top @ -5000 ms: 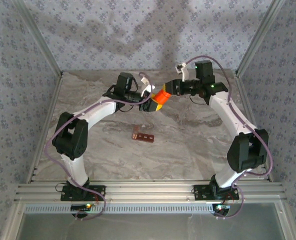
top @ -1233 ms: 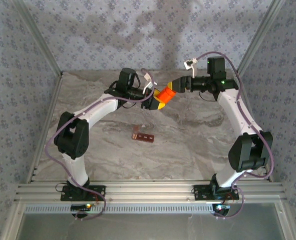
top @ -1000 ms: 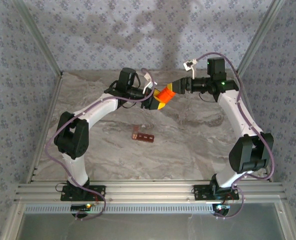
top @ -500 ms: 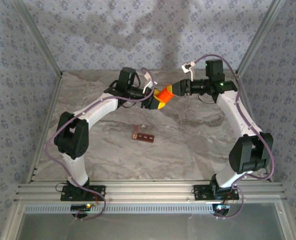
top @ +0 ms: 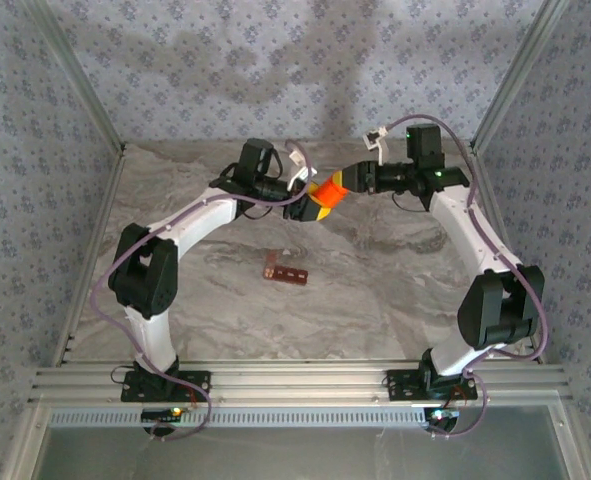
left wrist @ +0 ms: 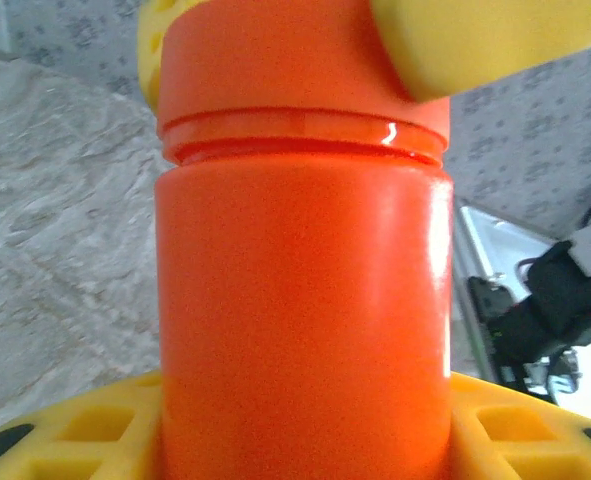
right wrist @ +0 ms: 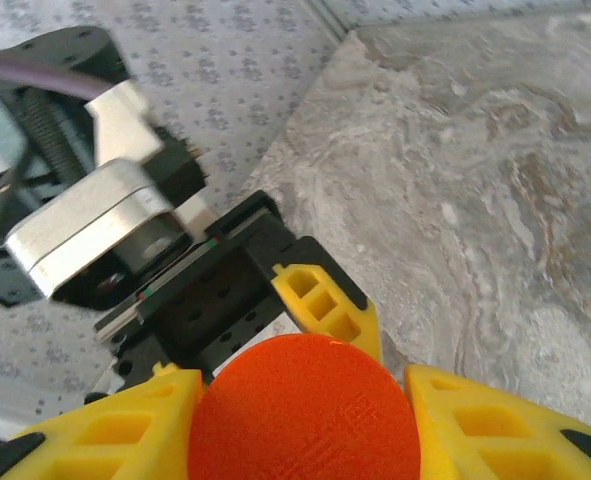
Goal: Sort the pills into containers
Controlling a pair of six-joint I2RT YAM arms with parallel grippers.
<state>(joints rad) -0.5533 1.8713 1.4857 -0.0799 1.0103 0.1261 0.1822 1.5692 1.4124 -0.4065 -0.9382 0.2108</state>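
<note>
The containers (top: 286,270), a dark red-brown strip of compartments, lie on the marbled surface (top: 375,300) just left of the frame's centre in the top view. They sit in the same spot as in every earlier frame. Whether any compartment holds pills is too small to tell.

Above them, toward the upper middle of the frame, the orange bottle (top: 327,190) hangs off the surface, tilted, bridging the two arms. The left gripper (top: 305,205) grasps its lower body. In the left wrist view the bottle (left wrist: 305,300) stands between that gripper's yellow fingers (left wrist: 85,430) at the bottom edge, jaws clenched on it.

The right gripper (top: 348,180) meets the bottle's upper end. In the right wrist view the round cap (right wrist: 305,410) sits between its yellow fingers (right wrist: 115,430), which press on both sides, so these jaws are clenched on the bottle at its cap. Behind the cap shows the left gripper's black body.

A second ago more of the bottle's orange showed between the two grippers. Since then the right gripper has pushed in leftward and its jaws have narrowed onto the cap. The left arm has shifted slightly and kept its grip.
</note>
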